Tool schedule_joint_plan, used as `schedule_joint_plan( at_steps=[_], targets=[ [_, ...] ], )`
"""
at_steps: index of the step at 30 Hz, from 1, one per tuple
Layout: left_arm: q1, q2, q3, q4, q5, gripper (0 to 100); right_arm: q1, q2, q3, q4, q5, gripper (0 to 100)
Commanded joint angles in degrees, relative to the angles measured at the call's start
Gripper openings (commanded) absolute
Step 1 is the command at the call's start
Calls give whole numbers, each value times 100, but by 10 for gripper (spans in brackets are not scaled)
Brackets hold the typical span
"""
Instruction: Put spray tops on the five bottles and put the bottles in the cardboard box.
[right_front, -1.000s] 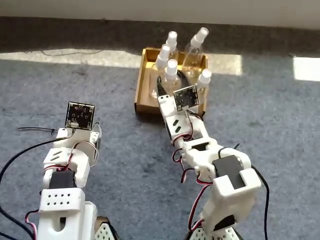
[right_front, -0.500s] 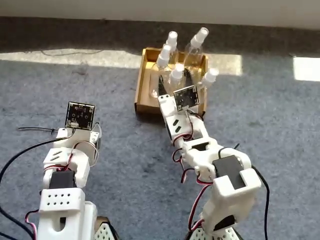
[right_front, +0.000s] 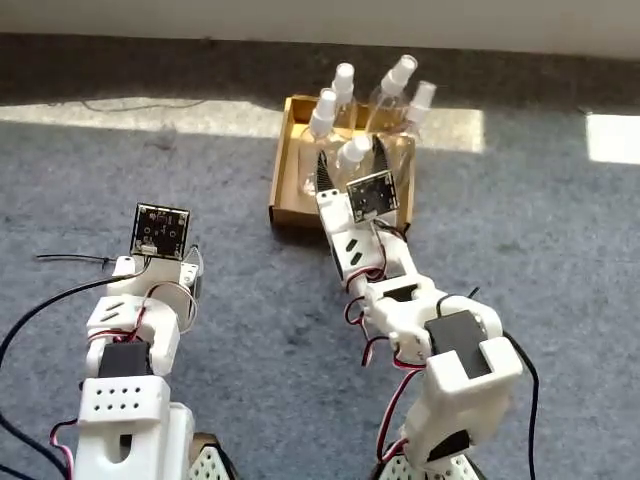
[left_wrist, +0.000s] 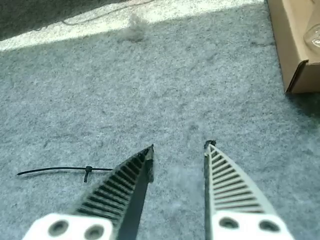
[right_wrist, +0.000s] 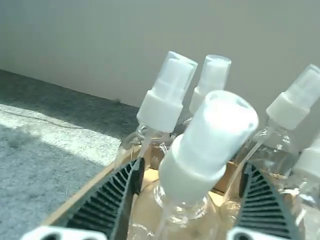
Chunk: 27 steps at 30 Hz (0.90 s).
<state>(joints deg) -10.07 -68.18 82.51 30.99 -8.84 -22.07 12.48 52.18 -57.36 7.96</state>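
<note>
The cardboard box (right_front: 284, 165) stands at the far middle of the carpet. Several clear bottles with white spray tops stand in it: three along the back (right_front: 343, 78) (right_front: 399, 72) (right_front: 423, 98), one at the left (right_front: 323, 108) and one at the front (right_front: 353, 152). My right gripper (right_front: 353, 163) is open, its black fingers on either side of the front bottle (right_wrist: 207, 145) with a gap on one side. Behind it rise other spray tops (right_wrist: 167, 92) (right_wrist: 210, 75) (right_wrist: 298, 97). My left gripper (left_wrist: 178, 146) hangs open over bare carpet, holding nothing, to the left of the box corner (left_wrist: 295, 50).
A black cable tie (left_wrist: 65, 170) lies on the grey carpet by the left arm (right_front: 130, 320). A wall runs behind the box, with a shadowed strip (right_front: 150, 115) along its foot. Open carpet lies between the two arms.
The right gripper's fingers have spread wider around the front bottle. The bottle at the box's right side has shifted toward the back of the box. The left arm has kept still.
</note>
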Motion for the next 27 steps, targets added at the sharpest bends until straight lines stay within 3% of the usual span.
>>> schedule_joint_plan(
  at_steps=[1, 6, 17, 27],
  targets=[
    [-57, -48, -13, -88, -9, 161, 92, -101, -295, -13, 79, 253],
    [-57, -48, -13, -88, -9, 161, 75, -796, -286, 910, 53, 253],
    [-57, -57, -13, -88, -9, 161, 75, -1385, -295, 1358, 62, 253],
    [-57, -57, -13, -88, -9, 161, 66, -2343, -303, 2624, 53, 252]
  ],
)
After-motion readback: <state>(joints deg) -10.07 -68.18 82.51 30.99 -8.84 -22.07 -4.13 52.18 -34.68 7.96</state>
